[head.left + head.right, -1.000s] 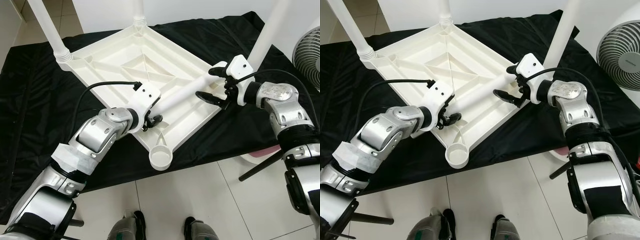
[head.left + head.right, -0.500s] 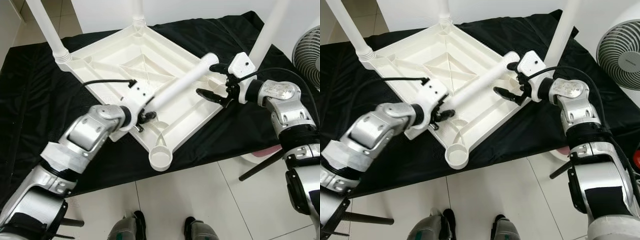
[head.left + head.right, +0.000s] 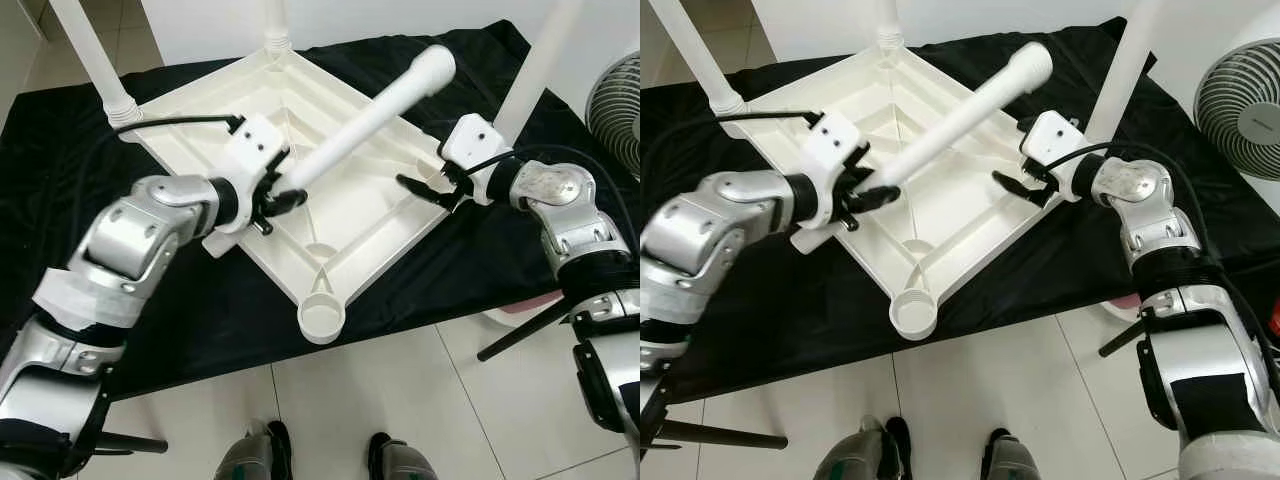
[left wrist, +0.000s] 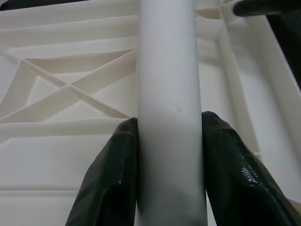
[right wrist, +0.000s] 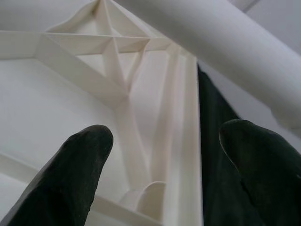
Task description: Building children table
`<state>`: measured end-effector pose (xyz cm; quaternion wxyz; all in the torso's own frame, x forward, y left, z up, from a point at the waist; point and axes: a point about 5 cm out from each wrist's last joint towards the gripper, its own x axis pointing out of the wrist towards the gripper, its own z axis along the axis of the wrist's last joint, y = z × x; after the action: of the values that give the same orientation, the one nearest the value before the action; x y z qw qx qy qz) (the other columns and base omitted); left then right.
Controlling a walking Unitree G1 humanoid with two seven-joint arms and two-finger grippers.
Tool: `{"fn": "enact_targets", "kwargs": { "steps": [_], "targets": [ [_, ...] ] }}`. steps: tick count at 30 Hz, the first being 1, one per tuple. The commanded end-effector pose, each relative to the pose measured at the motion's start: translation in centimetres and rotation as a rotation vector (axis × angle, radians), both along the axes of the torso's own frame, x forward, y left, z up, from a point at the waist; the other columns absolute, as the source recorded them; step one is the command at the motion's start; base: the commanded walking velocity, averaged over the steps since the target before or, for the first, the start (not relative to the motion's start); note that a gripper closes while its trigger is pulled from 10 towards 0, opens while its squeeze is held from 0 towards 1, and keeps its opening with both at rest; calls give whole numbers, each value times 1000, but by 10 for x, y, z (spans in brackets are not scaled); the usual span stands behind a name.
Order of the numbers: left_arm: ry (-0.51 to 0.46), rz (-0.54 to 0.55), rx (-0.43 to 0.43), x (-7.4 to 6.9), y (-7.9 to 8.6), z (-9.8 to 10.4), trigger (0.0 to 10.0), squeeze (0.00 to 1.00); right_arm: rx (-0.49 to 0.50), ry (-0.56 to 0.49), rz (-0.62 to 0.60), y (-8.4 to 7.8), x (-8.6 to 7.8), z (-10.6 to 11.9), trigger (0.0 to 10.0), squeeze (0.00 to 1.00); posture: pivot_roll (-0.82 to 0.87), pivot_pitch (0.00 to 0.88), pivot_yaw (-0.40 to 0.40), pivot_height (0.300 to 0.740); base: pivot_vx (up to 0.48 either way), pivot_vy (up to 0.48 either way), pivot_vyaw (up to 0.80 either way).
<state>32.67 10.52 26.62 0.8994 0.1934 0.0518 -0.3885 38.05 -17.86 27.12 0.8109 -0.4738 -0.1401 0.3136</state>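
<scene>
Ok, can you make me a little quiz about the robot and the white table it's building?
1. True or false: the left gripper is shut on the loose leg.
2. How many legs already stand in the upturned table? A) one B) three C) four
3. Fill in: the corner socket nearest the robot has ____ leg in it.

Key:
1. True. In the left wrist view both fingers press the leg's sides.
2. B. Three stand upright at the other corners.
3. No. Meanwhile, the right gripper is open by the table's right edge, holding nothing.
</scene>
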Motion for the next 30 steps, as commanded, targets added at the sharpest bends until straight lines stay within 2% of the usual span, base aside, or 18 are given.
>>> {"fn": "enact_targets", "kwargs": {
  "steps": [1,8,16,18,20,22,25,30],
  "targets": [
    [18,-42,9,-4,-2,-1,10000,0,-44,-68,7,4,0,7,10000,0,-68,165,56,740,0,0,0],
    [32,-37,23,-4,0,-7,10000,0,-108,-168,12,7,-3,11,10000,0,-71,166,54,740,0,0,0],
    [39,-83,25,-12,-9,-7,10000,0,-155,-247,-30,7,2,11,10000,0,-72,164,55,740,0,0,0],
    [40,-101,29,-15,-13,-8,10000,0,-222,-283,-30,9,3,11,10000,0,-71,164,59,740,0,0,0],
    [41,-116,34,-16,-15,-8,10000,0,-231,-296,-35,10,4,12,10000,0,-71,164,59,740,0,0,0],
    [42,-146,48,-20,-19,-9,10000,0,-280,-339,-37,14,7,14,10000,0,-66,164,61,740,0,0,0],
    [42,-146,48,-20,-19,-9,10000,0,-280,-339,-37,14,7,14,10000,0,-66,164,61,740,0,0,0],
    [40,-162,46,-23,-22,-8,10000,0,-357,-369,-21,21,9,11,10000,0,-64,165,61,740,0,0,0]
  ]
}}
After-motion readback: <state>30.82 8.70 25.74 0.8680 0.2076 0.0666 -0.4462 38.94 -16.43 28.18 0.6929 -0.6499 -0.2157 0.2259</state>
